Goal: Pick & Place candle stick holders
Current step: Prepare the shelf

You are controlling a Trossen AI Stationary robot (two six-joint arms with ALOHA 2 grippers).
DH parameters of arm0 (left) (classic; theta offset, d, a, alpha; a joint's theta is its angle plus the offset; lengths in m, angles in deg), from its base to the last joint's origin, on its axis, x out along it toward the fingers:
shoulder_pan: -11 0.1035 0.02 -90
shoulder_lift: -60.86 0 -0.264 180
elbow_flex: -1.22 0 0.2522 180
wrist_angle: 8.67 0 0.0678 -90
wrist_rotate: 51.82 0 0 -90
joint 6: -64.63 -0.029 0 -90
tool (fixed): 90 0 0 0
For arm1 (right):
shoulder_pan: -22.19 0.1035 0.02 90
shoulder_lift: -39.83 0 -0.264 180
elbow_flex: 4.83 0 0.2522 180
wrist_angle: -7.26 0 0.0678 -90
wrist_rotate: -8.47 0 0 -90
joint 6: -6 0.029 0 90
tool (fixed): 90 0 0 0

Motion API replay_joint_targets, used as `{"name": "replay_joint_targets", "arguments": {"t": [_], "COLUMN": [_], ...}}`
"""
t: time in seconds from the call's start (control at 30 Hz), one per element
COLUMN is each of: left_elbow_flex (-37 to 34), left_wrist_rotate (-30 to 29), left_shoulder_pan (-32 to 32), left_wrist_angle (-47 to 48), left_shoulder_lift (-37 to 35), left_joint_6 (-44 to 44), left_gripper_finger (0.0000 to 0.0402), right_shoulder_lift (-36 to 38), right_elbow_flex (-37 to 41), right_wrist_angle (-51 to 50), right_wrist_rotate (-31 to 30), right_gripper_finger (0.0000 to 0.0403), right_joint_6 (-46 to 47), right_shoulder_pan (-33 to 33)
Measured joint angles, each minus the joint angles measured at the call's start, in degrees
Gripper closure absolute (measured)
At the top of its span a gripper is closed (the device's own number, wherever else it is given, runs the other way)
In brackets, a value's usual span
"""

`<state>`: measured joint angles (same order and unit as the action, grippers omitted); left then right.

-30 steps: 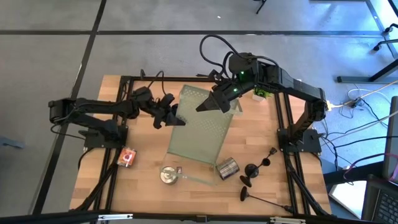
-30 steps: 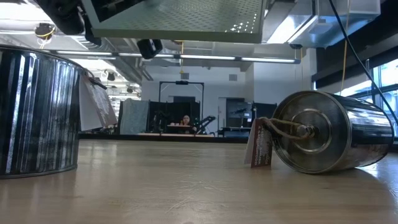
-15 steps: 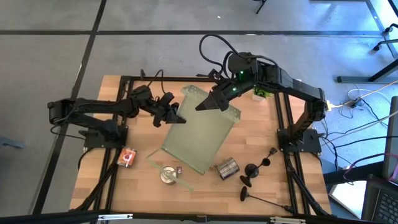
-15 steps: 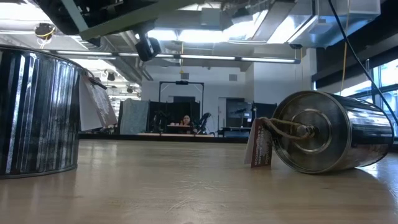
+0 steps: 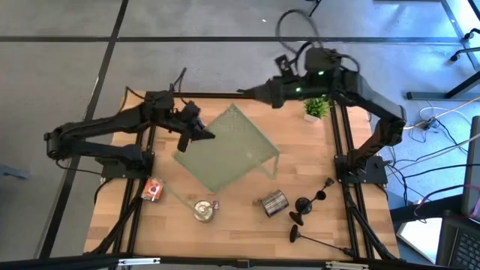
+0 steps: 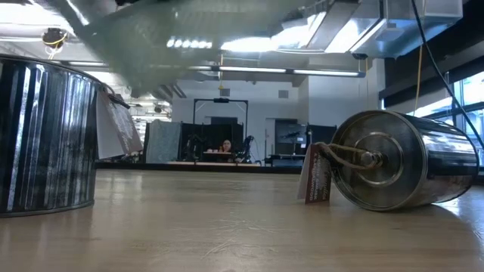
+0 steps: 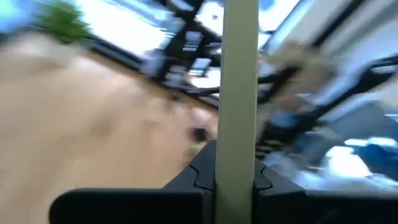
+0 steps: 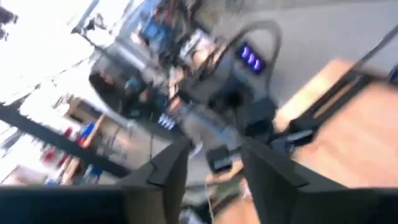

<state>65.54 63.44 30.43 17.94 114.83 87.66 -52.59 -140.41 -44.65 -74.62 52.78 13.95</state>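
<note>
Green perforated tray (image 5: 229, 150) is pinched at its edge by left gripper (image 5: 201, 133); right gripper (image 8: 208, 163) spread, empty (candle stick holders (image 5: 309, 204) untouched).

Looks like a robotics lab or open workshop hall. Wooden bench top (image 5: 232, 202) boxed in by a black metal frame (image 5: 341, 142), set on a grey floor marked with dark lines, well below the left gripper (image 5: 201, 132). Beyond the table: ceiling strip lights (image 6: 249, 69), exposed ducts, more benches with gear, a seated person (image 6: 225, 146) far back. Loose cables (image 5: 439, 112) and office-chair wheels (image 5: 459, 52) out past the right gripper (image 5: 246, 92).
</note>
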Motion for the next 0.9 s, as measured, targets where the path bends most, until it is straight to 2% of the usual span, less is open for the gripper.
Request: {"name": "replay_joint_targets", "arguments": {"t": [0.13, 0.3, 0.47, 0.6, 0.7, 0.8, 0.9], "left_elbow_flex": [5.8, 11.7, 15.2, 17.7, 19.7, 20.1, 20.1], "left_wrist_rotate": [-13.2, -25.7, -32.6, -40.7, -52.1, -65.5, -73.2], "left_shoulder_pan": [-1.4, -3.7, -6.2, -10.7, -14.9, -18.4, -19.9], "left_wrist_angle": [13.5, 20.7, 21.4, 23.4, 23.7, 19.5, 13.7], "left_shoulder_lift": [-1.6, 0.2, 5.0, 11.7, 16.5, 20.0, 22.6], "left_joint_6": [-8.7, -18.2, -24.6, -33.8, -42.3, -50.7, -53.8], "left_gripper_finger": [0.0389, 0.0389, 0.0389, 0.0389, 0.0389, 0.0389, 0.0389], "right_shoulder_lift": [1.7, 2.8, 2.7, 2.6, 2.4, 2.5, 2.5], "right_elbow_flex": [0.0, 0.1, 0.1, 0.1, 0.1, 0.1, 0.1], "right_wrist_angle": [-0.3, -0.1, -0.7, -0.5, -0.8, -1.1, -2.1], "right_wrist_rotate": [-4.3, -4.2, -3.9, -4.3, -5.6, -6.9, -8.4], "right_gripper_finger": [0.0201, 0.0180, 0.0178, 0.0178, 0.0178, 0.0178, 0.0178], "right_joint_6": [-3.8, -5.7, -5.7, -5.7, -5.7, -6.3, -6.8], "right_shoulder_pan": [-0.1, 0.0, 0.8, 2.6, 3.7, 4.7, 5.7]}}
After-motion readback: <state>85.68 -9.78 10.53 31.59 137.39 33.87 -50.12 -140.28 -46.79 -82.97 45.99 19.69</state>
